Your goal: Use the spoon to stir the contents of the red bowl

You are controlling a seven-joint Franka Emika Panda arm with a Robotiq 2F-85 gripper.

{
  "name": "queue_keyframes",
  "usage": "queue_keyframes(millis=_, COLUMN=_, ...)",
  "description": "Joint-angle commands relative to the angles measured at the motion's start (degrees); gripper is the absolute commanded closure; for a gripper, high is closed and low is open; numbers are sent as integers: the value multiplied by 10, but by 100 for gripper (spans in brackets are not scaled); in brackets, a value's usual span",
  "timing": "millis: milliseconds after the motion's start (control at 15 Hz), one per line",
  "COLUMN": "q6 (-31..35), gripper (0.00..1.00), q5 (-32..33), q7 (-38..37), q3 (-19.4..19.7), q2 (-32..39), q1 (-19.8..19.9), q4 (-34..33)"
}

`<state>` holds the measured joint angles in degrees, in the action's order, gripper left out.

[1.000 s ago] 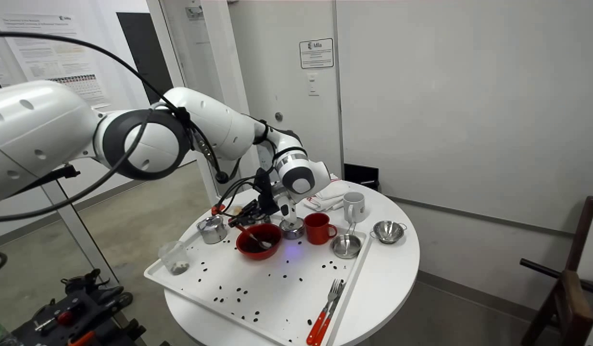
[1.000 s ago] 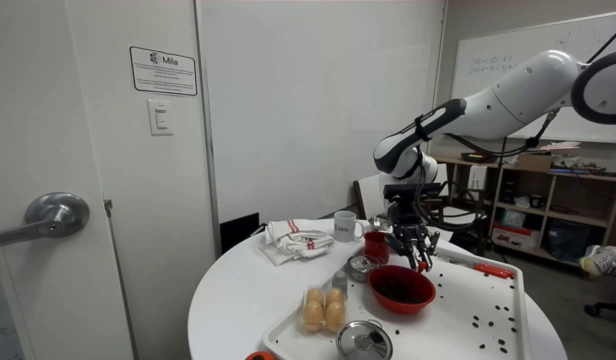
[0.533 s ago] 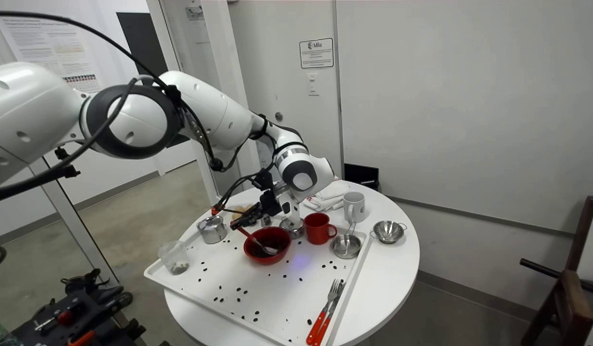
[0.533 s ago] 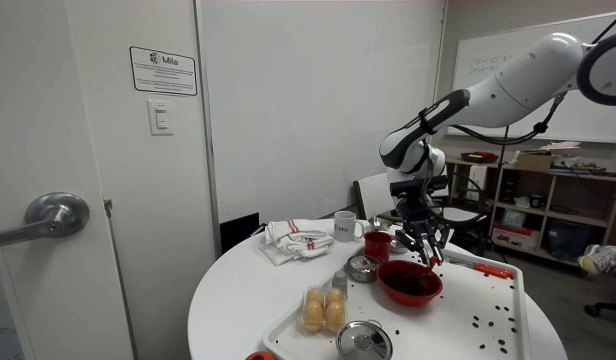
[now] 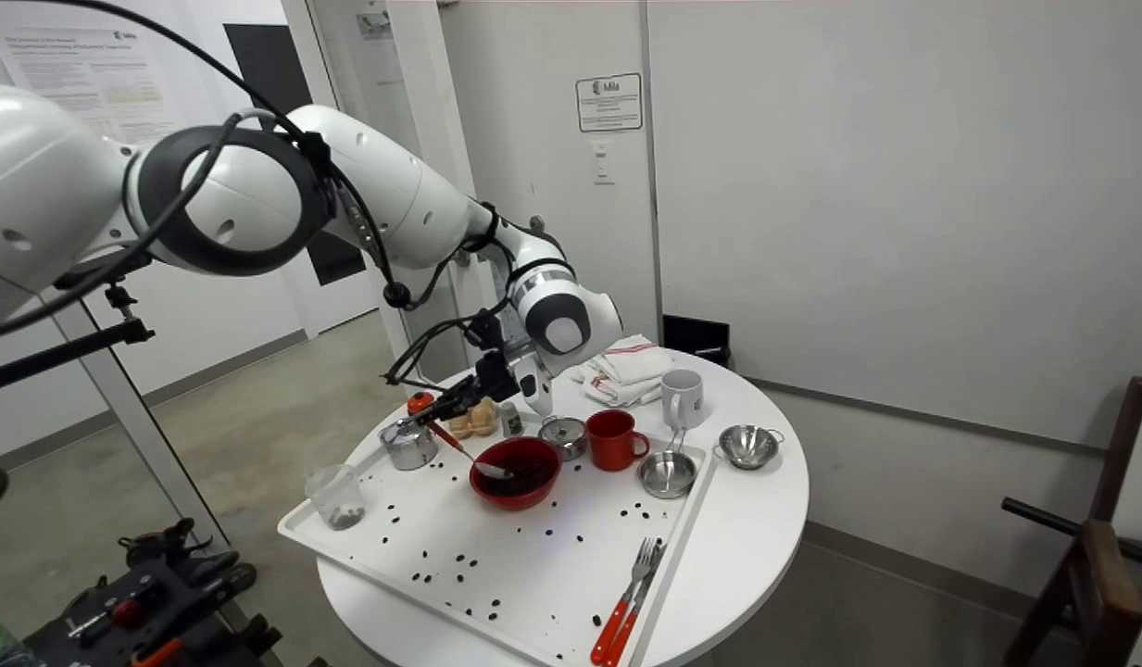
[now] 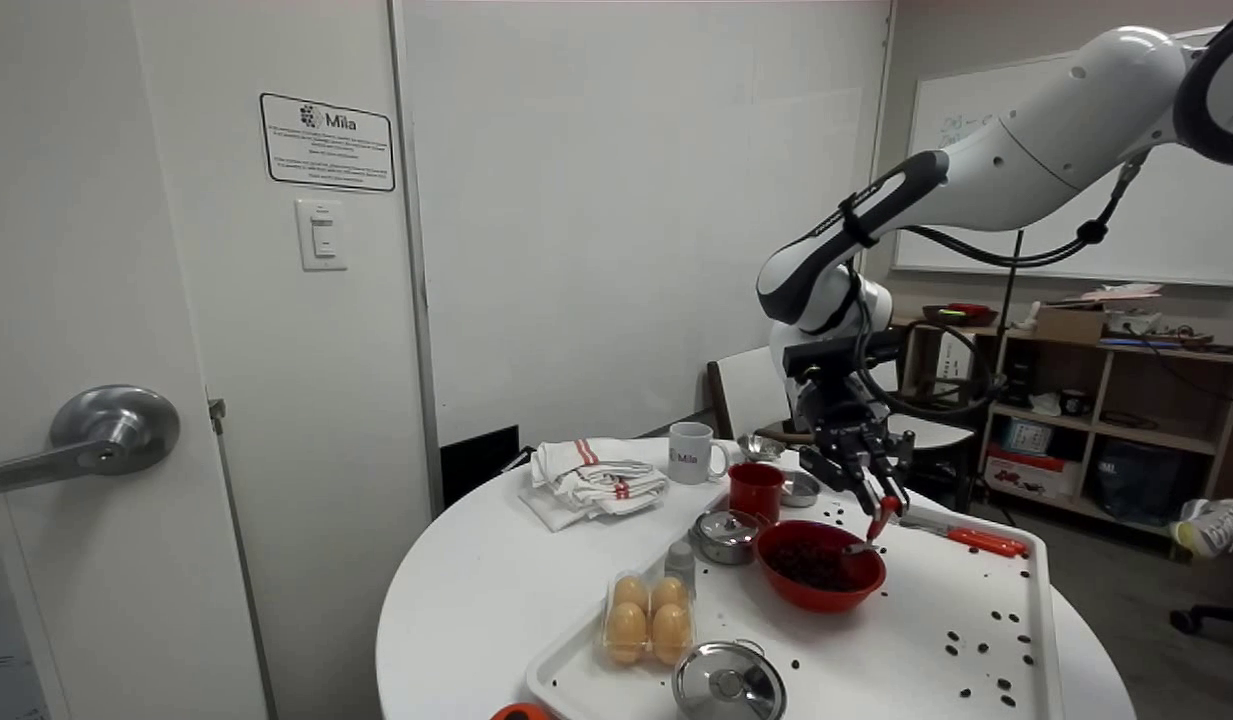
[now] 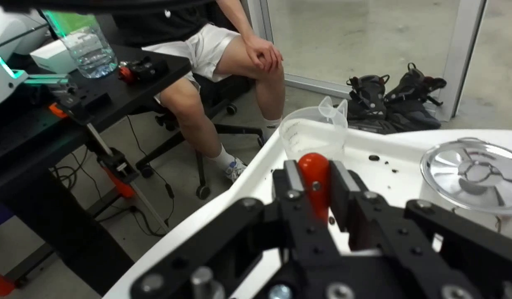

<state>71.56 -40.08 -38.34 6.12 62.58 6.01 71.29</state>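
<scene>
The spoon (image 5: pixel 493 471) has a red handle and a silver head. My gripper (image 7: pixel 316 176) is shut on the round end of that handle, which shows between its pads in the wrist view. From the gripper the spoon slants down to the red bowl (image 5: pixel 513 497), with its head inside the rim, over the near-gripper side. Dark beans fill the bottom of the bowl in both exterior views. The head (image 6: pixel 860 548) lies close to the rim and looks above or at the top of the beans; contact I cannot tell. In the wrist view the bowl is out of sight.
A white tray (image 5: pixel 413 600) with scattered beans bears the bowl. Around it stand a lidded silver pot (image 5: pixel 408 445), a small lidded pan (image 5: pixel 562 438), a red cup (image 5: pixel 614 440), an egg carton (image 6: pixel 648 622) and a clear plastic cup (image 5: pixel 335 498). Fork and knife (image 5: pixel 623 607) lie at one edge.
First the bowl shifted slightly with the spoon, then it stayed put. Over the last half second my gripper has risen and drawn back, lifting the spoon's head toward the rim.
</scene>
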Motion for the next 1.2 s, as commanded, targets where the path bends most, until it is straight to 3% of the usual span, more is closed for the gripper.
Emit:
queue_keyframes(millis=0, q6=-68, gripper=92, q5=5, q7=21, q3=-30, q2=0, q1=6, q4=-5)
queue_keyframes(millis=400, q6=-16, gripper=92, q5=12, q7=35, q3=2, q2=-53, q1=-4, q4=64)
queue_keyframes(millis=933, q6=180, gripper=92, q5=3, q7=123, q3=56, q2=-194, q1=7, q4=272)
queue_keyframes(millis=1133, q6=288, gripper=92, q5=-23, q7=125, q3=64, q2=-239, q1=5, q4=353)
